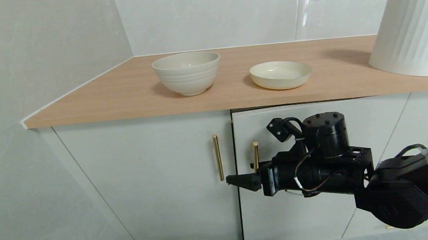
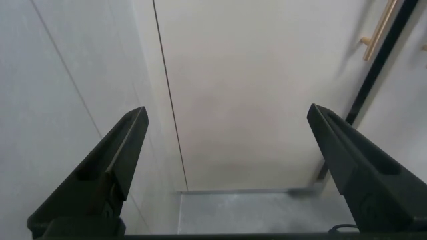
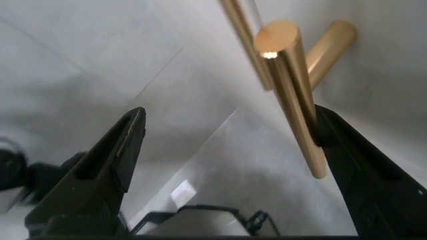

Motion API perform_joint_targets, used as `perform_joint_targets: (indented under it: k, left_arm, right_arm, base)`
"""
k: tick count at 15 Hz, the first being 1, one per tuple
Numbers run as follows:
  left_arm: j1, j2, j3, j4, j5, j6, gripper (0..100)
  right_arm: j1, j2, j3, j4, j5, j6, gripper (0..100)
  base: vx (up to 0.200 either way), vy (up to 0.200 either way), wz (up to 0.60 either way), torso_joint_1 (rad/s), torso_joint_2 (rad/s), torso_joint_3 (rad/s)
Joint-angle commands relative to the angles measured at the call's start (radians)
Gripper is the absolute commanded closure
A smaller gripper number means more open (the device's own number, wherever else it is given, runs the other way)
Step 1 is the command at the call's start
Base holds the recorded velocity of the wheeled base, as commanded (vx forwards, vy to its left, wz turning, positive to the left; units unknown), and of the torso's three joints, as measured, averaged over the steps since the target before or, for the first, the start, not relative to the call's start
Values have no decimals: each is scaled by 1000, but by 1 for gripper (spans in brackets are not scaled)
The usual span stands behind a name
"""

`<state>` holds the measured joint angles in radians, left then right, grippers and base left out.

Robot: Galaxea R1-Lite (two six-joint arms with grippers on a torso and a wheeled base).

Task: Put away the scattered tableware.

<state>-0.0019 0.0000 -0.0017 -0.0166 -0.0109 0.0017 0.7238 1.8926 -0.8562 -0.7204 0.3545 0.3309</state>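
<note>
A deep cream ribbed bowl (image 1: 187, 73) and a shallow cream round dish (image 1: 280, 74) stand apart on the light wooden countertop (image 1: 122, 100), with the bowl to the left of the dish. A tall white ribbed cylinder (image 1: 411, 27) stands at the counter's far right. Below the counter, the right gripper (image 1: 241, 181) is level with the white cabinet doors (image 1: 147, 185), at the gold bar handle (image 3: 293, 100) of the right-hand door. Its claw is released: the handle lies between the spread fingers, just beside one finger (image 3: 360, 173), and is not clamped. The left gripper (image 2: 228, 110) is likewise released, its fingers wide apart, and it faces a plain white cabinet panel (image 2: 253, 100).
</note>
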Motion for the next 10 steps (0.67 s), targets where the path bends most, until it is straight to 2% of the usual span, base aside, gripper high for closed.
perform_joint_targets:
  k: [1, 4, 5, 7, 10]
  left_arm:
    - [0, 0, -1, 0, 0, 0, 0]
    - [0, 0, 0, 0, 0, 0, 0]
    - [0, 0, 0, 1, -3, 15, 0]
    - [0, 0, 0, 3, -4, 67, 0]
    - [0, 0, -12, 1, -14, 52, 0]
  right_arm:
    - [3, -79, 52, -2, 38, 0, 0]
    - [6, -130, 118, -2, 74, -1, 0]
    - [8, -142, 131, -2, 80, -1, 0]
    - [23, -161, 181, -2, 78, -6, 0]
    - [39, -155, 189, -2, 80, -7, 0]
  base:
    - [0, 0, 0, 0, 0, 0]
    - [0, 0, 0, 0, 0, 0]
    - [0, 0, 0, 0, 0, 0]
    - [0, 0, 0, 0, 0, 0]
    - [0, 0, 0, 0, 0, 0]
